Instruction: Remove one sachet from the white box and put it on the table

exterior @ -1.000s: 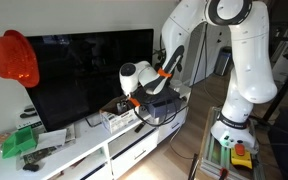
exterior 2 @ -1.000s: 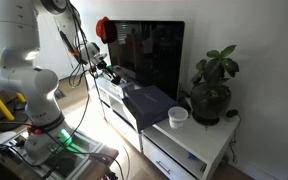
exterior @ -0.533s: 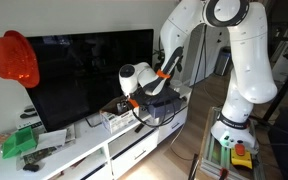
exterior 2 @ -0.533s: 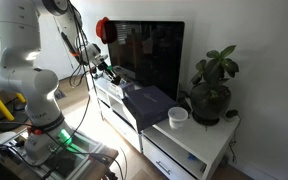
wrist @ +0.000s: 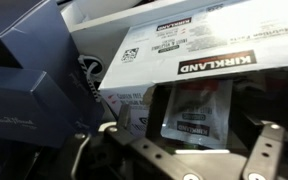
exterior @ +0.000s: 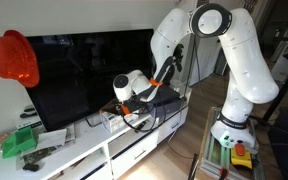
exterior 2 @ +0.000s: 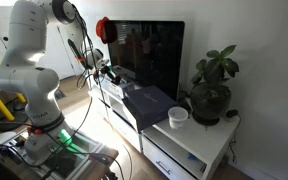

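Observation:
In the wrist view the white box [wrist: 174, 45], with a black Kirkland label, fills the upper part. A pale sachet [wrist: 198, 100] with dark print stands at its edge, face on. My gripper [wrist: 196, 140] is open, with one finger on each side of the sachet; whether they touch it I cannot tell. In an exterior view my gripper [exterior: 125, 104] is down at the white box [exterior: 112, 121] on the table [exterior: 84, 152]. In an exterior view my gripper [exterior 2: 102, 72] is low over the table [exterior 2: 189, 142].
A larger dark blue box [exterior: 166, 106] lies right beside the white box and also shows in the wrist view [wrist: 24, 90]. A big TV [exterior: 84, 70] stands behind. A green tray [exterior: 19, 141] lies far off on the table. A plant [exterior 2: 212, 85] and a white cup [exterior 2: 178, 117] stand at the table's other end.
My arm has swung and my gripper has moved a little lower and closer to the white box.

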Controlling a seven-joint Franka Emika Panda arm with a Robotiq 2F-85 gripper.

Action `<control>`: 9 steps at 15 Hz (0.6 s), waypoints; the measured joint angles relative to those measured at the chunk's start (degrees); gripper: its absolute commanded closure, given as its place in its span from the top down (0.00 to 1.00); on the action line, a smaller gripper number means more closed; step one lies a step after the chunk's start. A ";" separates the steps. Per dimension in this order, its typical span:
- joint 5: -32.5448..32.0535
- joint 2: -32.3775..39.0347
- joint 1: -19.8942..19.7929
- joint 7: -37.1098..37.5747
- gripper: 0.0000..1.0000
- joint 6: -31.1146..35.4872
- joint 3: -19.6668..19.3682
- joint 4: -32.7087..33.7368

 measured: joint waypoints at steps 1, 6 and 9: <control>-1.25 1.13 0.61 1.73 1.00 -0.11 -0.35 1.21; -9.73 6.17 2.38 9.95 1.00 -2.24 -1.28 7.14; -14.05 8.44 2.39 13.81 1.00 -3.92 -1.28 9.93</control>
